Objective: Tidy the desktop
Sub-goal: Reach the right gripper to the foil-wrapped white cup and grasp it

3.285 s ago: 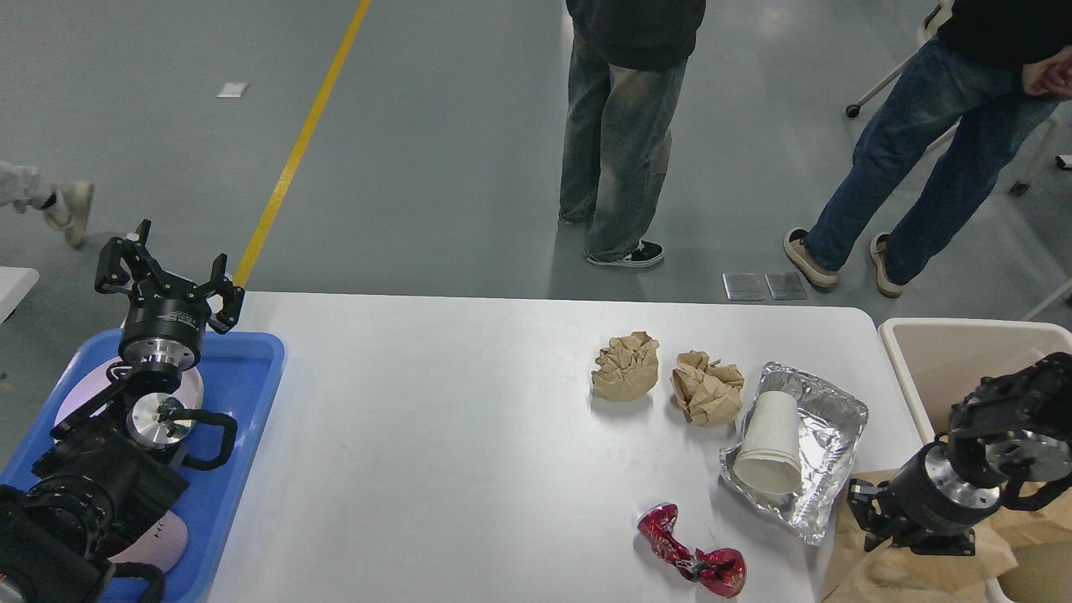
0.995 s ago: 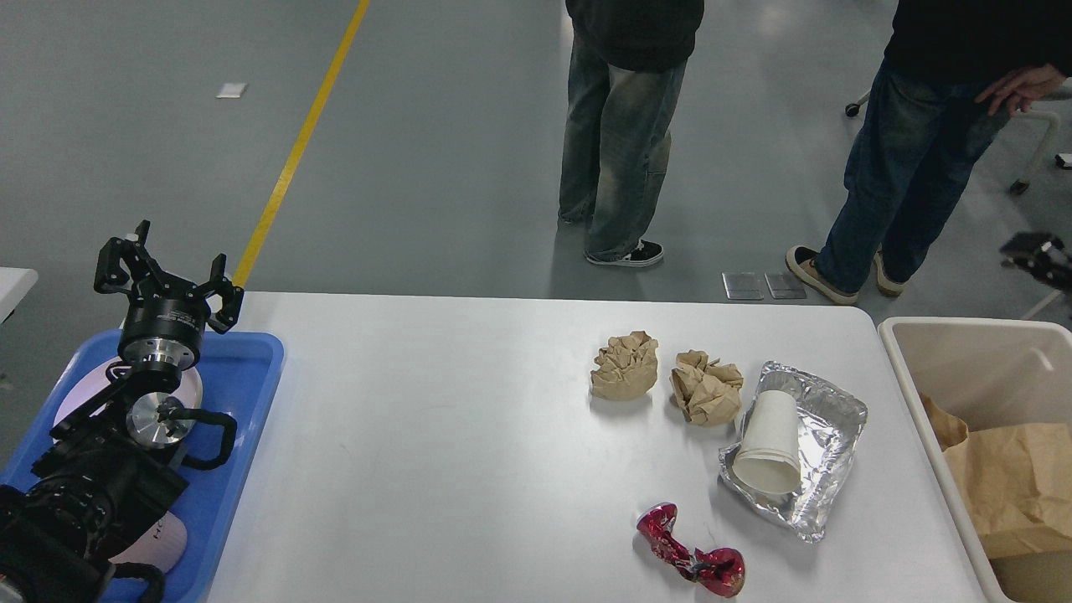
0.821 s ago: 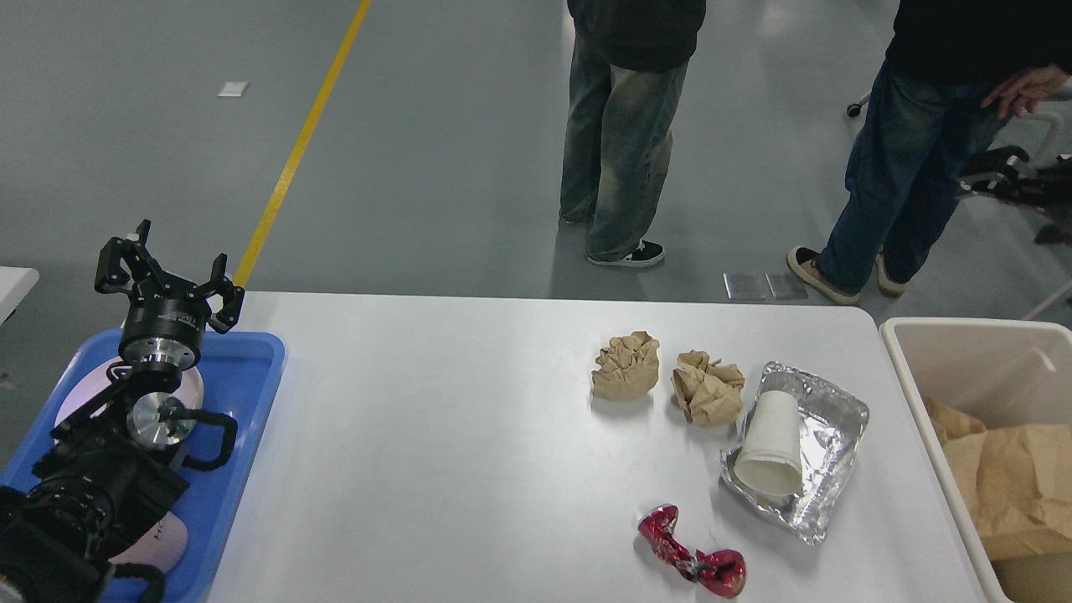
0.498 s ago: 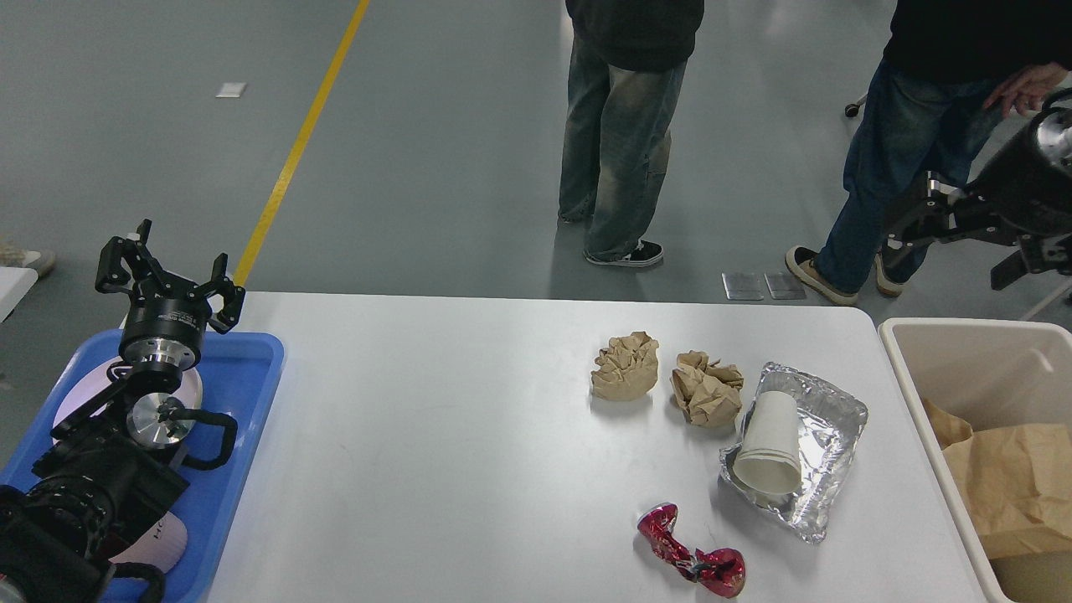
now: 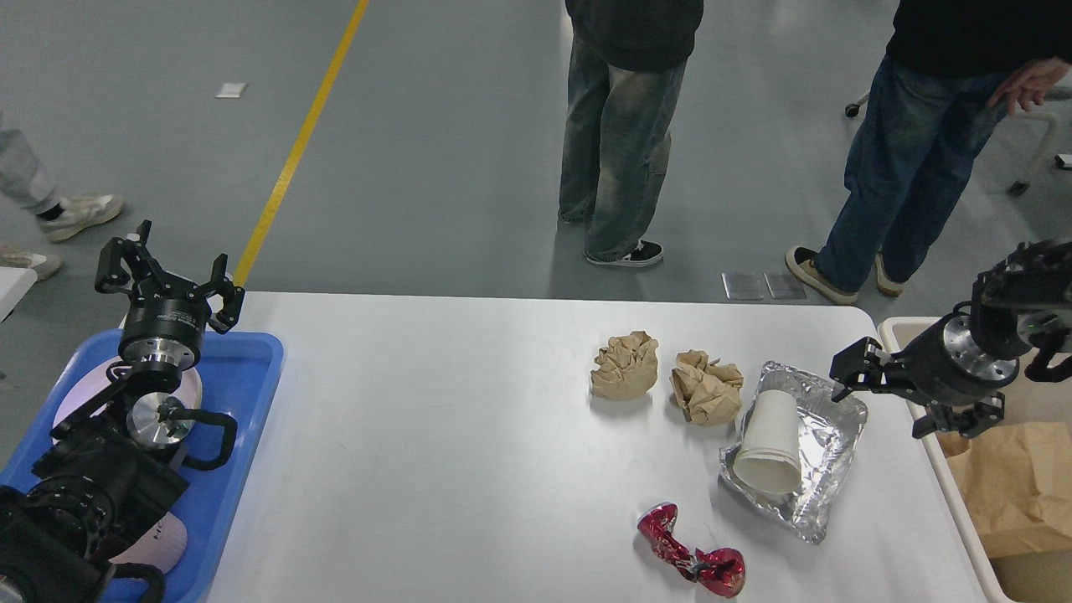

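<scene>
The white desktop [image 5: 435, 435] carries two crumpled brown paper balls [image 5: 624, 366] [image 5: 708, 388], a white paper cup [image 5: 769, 442] lying on its side in a crushed foil tray [image 5: 829, 456], and a red crumpled wrapper [image 5: 691, 561] near the front edge. My right gripper [image 5: 878, 400] hovers open and empty just right of the foil tray, over the desktop's right edge. Far to the left, my left gripper [image 5: 163, 270] is raised above the blue tray's back rim, fingers spread, holding nothing.
A blue tray [image 5: 247, 368] with white plates [image 5: 193, 389] sits at the left under my left arm. A beige bin [image 5: 900, 331] holding brown paper [image 5: 1017, 490] stands off the right edge. Two people [image 5: 624, 126] [image 5: 921, 151] stand beyond the far edge.
My right arm rose from over the bin, went almost out of view, then swung back in high on the right and down beside the foil tray. The left arm and the rubbish still on the desktop stayed put, but a brown paper bag went into the bin.
</scene>
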Controlling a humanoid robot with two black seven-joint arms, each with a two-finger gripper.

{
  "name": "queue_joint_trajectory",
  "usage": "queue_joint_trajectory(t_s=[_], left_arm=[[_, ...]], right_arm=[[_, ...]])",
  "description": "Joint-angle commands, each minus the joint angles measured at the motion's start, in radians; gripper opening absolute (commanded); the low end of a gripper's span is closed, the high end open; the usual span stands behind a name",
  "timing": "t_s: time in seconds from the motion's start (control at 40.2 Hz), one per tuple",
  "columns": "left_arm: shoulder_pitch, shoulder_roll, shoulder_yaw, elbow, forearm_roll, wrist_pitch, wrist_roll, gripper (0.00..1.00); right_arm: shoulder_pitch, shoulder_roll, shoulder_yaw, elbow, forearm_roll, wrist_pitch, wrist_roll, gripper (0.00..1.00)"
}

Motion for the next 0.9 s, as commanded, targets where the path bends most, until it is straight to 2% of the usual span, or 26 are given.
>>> queue_joint_trajectory(t_s=[0.0,0.174,0.398,0.547,0.647,0.747,0.846,0.871], left_arm=[[0.0,0.0,0.0,0.0,0.0,0.0,0.0,0.96],[0.0,0.0,0.0,0.0,0.0,0.0,0.0,0.96],[0.0,0.0,0.0,0.0,0.0,0.0,0.0,0.96],[0.0,0.0,0.0,0.0,0.0,0.0,0.0,0.96],[0.0,0.0,0.0,0.0,0.0,0.0,0.0,0.96],[0.0,0.0,0.0,0.0,0.0,0.0,0.0,0.96],[0.0,0.0,0.0,0.0,0.0,0.0,0.0,0.96],[0.0,0.0,0.0,0.0,0.0,0.0,0.0,0.96]], right_arm=[[-0.145,-0.024,0.102,-0.025,0.0,-0.093,0.001,1.0],[-0.236,-0.018,0.152,-0.071,0.0,-0.135,0.0,1.0],[-0.348,0.042,0.169,-0.122,0.0,-0.265,0.0,1.0],[-0.365,0.054,0.171,-0.133,0.0,-0.308,0.0,0.98],[-0.385,0.057,0.171,-0.131,0.001,-0.371,0.0,0.81],[-0.392,0.057,0.172,-0.131,0.001,-0.386,0.0,0.49],[-0.394,0.057,0.172,-0.131,0.006,-0.392,0.0,0.3],[-0.393,0.057,0.174,-0.131,0.009,-0.392,0.001,0.22]])
